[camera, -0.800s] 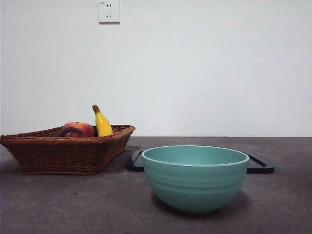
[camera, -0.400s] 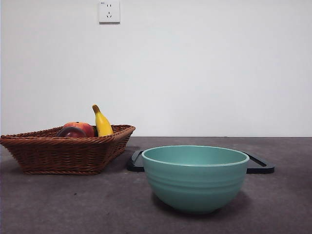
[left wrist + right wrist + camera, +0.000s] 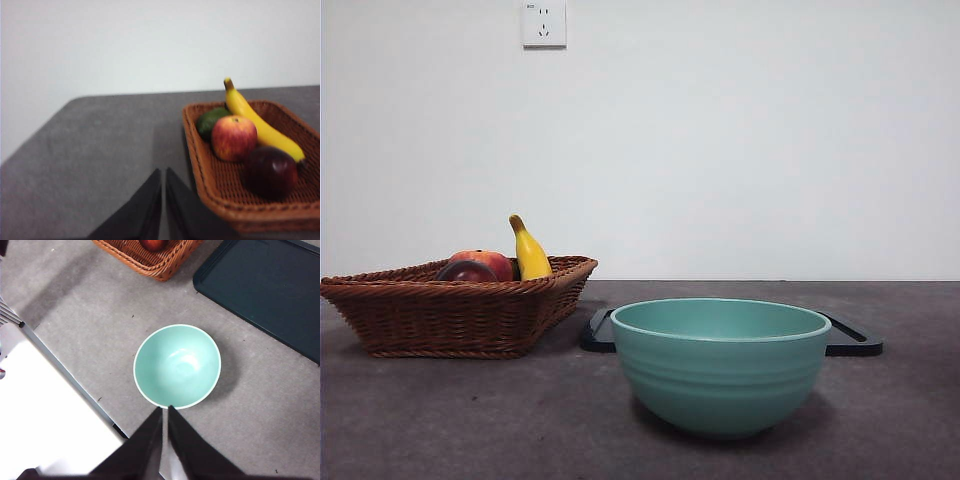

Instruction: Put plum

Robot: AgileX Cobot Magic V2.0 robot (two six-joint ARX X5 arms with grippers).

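Note:
The plum (image 3: 465, 272) is dark maroon and lies in the brown wicker basket (image 3: 450, 310) at the left, beside a red-yellow apple (image 3: 490, 261) and a banana (image 3: 529, 252). In the left wrist view the plum (image 3: 270, 171) sits at the basket's (image 3: 220, 200) near end. My left gripper (image 3: 163, 172) is shut and empty, above the table beside the basket. My right gripper (image 3: 165, 410) is shut and empty, high above the teal bowl (image 3: 177, 365). Neither gripper shows in the front view.
The empty teal bowl (image 3: 720, 365) stands at the front centre. A dark flat tray (image 3: 850, 338) lies behind it and shows in the right wrist view (image 3: 270, 290). A green fruit (image 3: 210, 121) lies at the basket's far end. The table's edge (image 3: 70, 375) runs near the bowl.

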